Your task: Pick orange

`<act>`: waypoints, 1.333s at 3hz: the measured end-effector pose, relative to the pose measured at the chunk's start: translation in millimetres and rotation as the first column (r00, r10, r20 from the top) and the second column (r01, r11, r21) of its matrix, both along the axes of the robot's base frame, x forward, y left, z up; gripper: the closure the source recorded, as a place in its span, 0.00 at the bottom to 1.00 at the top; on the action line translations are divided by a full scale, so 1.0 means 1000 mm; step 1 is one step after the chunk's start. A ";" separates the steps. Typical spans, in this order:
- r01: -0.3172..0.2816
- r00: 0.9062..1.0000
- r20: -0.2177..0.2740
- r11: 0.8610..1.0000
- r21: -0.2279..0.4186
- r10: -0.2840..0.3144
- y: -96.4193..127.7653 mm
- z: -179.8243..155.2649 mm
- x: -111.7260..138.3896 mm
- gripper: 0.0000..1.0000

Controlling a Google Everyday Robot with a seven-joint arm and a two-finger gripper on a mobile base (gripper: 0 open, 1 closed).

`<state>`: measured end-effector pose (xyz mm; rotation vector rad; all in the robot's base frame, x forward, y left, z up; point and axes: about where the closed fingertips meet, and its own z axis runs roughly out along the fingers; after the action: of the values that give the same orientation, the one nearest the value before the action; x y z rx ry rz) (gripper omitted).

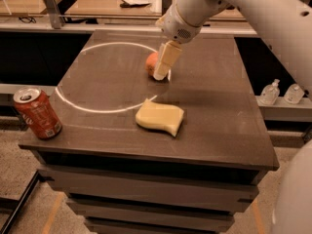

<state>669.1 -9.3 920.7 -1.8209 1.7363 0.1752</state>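
Note:
The orange [150, 63] is a small round orange-red fruit on the dark table [219, 106], near the right rim of a white circle [92, 108] drawn on the top. My gripper [161, 74] hangs down from the white arm at the upper right. It stands right in front of the orange and covers its right half, with its tip well above the table top. Whether it touches the fruit does not show.
A pale yellow wavy sponge [160, 117] lies in front of the orange. A red soda can [38, 113] stands at the table's front left corner. Two small bottles [275, 91] stand on a ledge to the right. Other tables stand behind.

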 end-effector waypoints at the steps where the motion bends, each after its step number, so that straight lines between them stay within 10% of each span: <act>1: -0.015 1.000 -0.028 1.000 0.004 0.015 0.016 -0.020 0.008 0.01; 4: 0.026 0.996 -0.084 0.998 -0.050 -0.030 0.017 -0.067 0.020 0.80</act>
<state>689.4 7.5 853.5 -1.8473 1.8383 0.2032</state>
